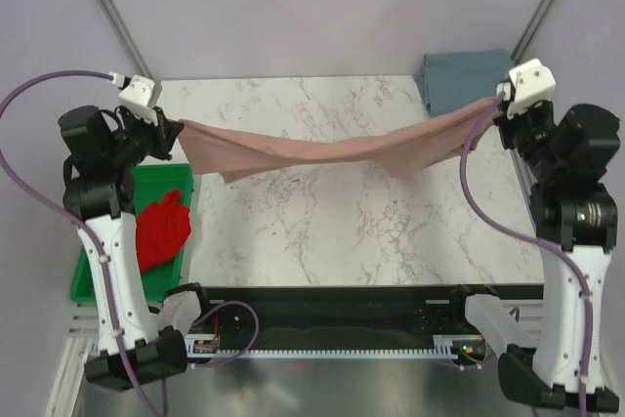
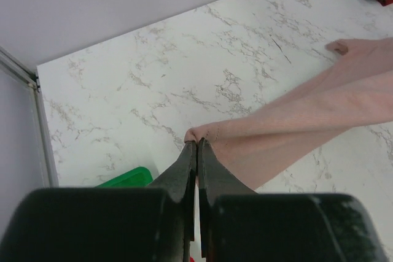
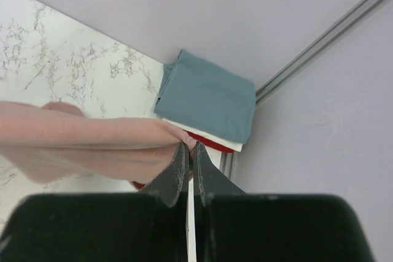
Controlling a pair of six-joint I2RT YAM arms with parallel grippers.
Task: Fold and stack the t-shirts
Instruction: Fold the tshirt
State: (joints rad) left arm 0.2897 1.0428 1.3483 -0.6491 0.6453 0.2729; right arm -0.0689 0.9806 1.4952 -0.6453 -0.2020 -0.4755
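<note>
Top view: see dusty-pink t-shirt (image 1: 322, 151) strung in the air across the far half of the table (image 1: 322, 241), sagging mid-span. Pinched at its left end by left gripper (image 1: 179, 136), jaws closed hard on the cloth. Pinched at its right end by right gripper (image 1: 500, 104), same tight grip. Also see red t-shirt (image 1: 162, 229) crumpled in the green tray (image 1: 88, 280), off the table's left edge beside the left arm. Spot grey-blue t-shirt (image 1: 467, 73) folded flat at the far right corner, just behind the right gripper.

Left wrist view: looking down the fingers (image 2: 184, 170), pressed together with a small fold of pink cloth nipped at the tips. Trails off to the right edge as a twisted band over the marble; cannot tell whether touching the table anywhere. Corner of the green tray visible low, just left of the fingers. Sliver of grey-blue cloth in the top right corner.

Right wrist view: same picture mirrored, tips together with pink cloth nipped between, band running off left. Folded grey-blue t-shirt just beyond the tips, near the wall, lying on a white layer (image 3: 212, 138) with a red edge (image 3: 218, 147) showing underneath.
</note>
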